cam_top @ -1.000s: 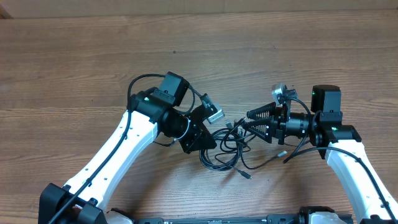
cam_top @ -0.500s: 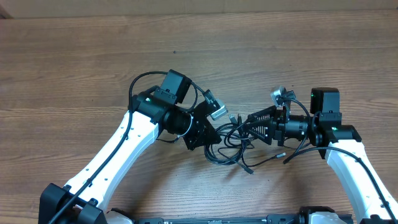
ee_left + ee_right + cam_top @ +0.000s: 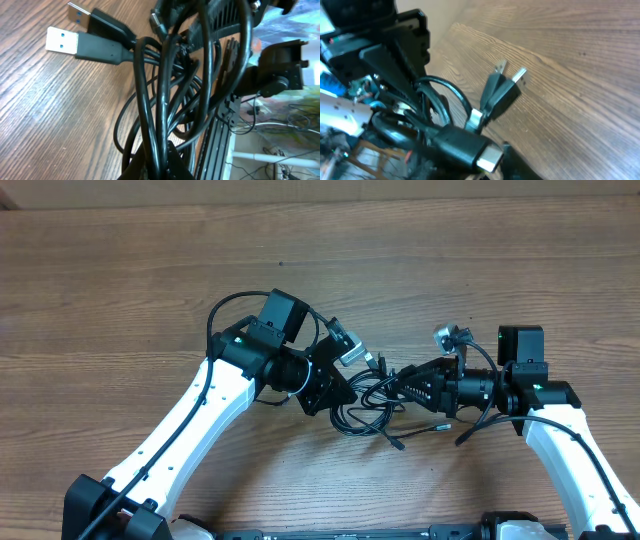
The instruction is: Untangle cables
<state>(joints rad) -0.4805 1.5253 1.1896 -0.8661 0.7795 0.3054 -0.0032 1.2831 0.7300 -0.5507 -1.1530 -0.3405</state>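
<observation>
Several thin black cables [image 3: 365,408], knotted into one bundle, hang above brown wooden table [image 3: 450,260] between arms. Left gripper [image 3: 340,392] pinched tight on gathered strands. Right gripper [image 3: 398,383] tips at bundle, beside silver-tipped plug [image 3: 482,155]; whether it grips, cannot tell. Risk: pulling apart while loops cross could tighten knot, or strand slips from pinch.

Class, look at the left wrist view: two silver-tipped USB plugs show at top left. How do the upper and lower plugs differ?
The lower plug shows the broad face of its tip; the upper plug looks narrower, turned more on edge. The lower plug reaches farther left; the upper plug sits close to the frame's top edge. Both have silver tips with blue inside and black bodies, point left, and run back into the tangled cables.
</observation>
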